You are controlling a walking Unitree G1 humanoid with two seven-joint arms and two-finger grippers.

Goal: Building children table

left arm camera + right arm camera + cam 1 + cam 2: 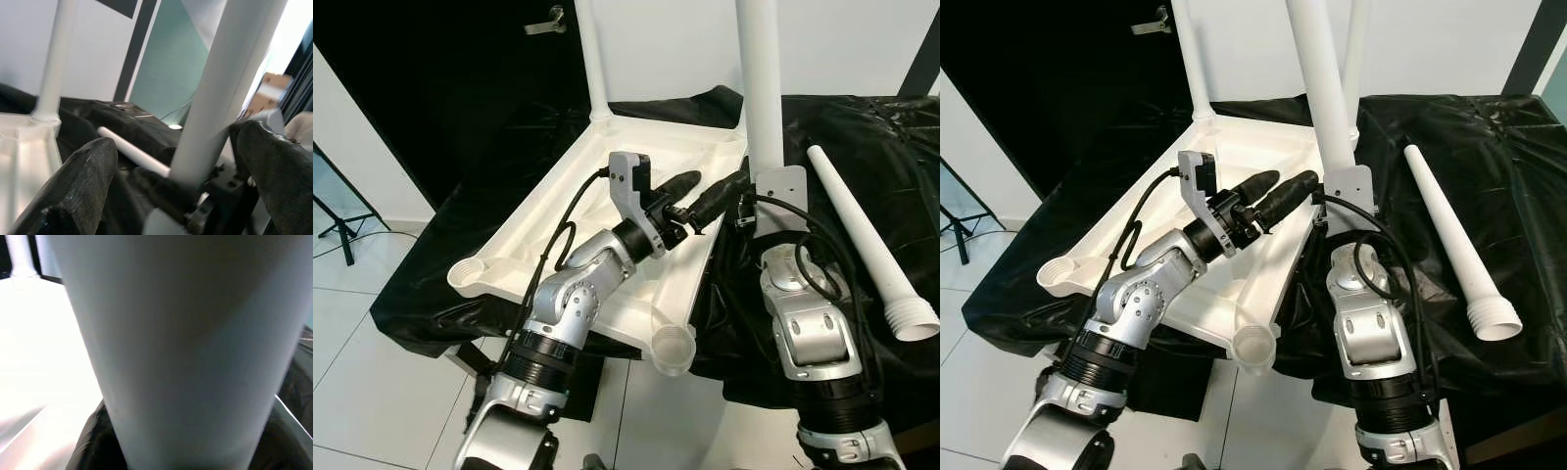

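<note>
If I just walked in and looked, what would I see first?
You'd first spot the upside-down white tabletop lying on the black cloth, with white legs sticking up from its far corners. The right gripper is closed around a separate upright leg, and the left gripper sits open just beside it. One loose leg lies on the cloth off to the robot's right.

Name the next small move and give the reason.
Probably move the left end effector away to the tabletop's near end: the right end effector seems to grip a loose leg beside the overturned tabletop, while the left end effector hovers open alongside.
</note>
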